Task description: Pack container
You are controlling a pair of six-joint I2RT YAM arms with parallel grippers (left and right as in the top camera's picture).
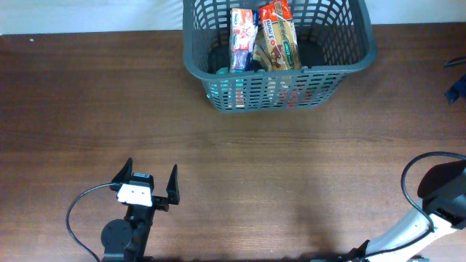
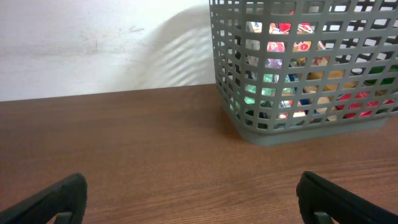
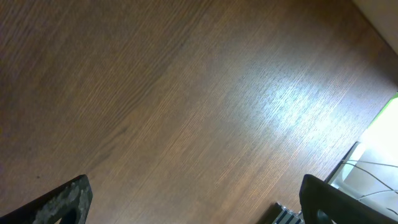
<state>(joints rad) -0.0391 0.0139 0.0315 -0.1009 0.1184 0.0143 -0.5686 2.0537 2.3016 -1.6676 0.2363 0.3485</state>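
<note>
Groceries are sitting in the container (image 1: 247,93), a dark grey lattice basket standing on the brown wooden tabletop (image 1: 87,102) at the upper centre of the overhead frame, its far end running off the top edge. Two packets are lying side by side inside it: a pink-and-white packet (image 1: 243,40) on the left and a red-and-green packet (image 1: 280,36) touching it on the right, with more coloured wrappers showing through the slots of the near wall. The left arm (image 1: 127,229) is resting at the lower left of the overhead frame, well apart from the basket, and the left jaws are standing wide open, holding nothing. In the left wrist view the basket is filling the upper right, a white wall (image 2: 93,50) is rising behind the tabletop, and the dark fingertips (image 2: 65,199) are sitting at the bottom corners. The right arm (image 1: 445,191) is sitting at the lower right corner of the overhead frame, a black cable (image 1: 404,178) looping beside it. The right jaws are likewise spread wide and gripping nothing, facing wood grain in the right wrist view. A blue object (image 1: 456,91) is peeking in at the right edge, too cropped to identify.
</note>
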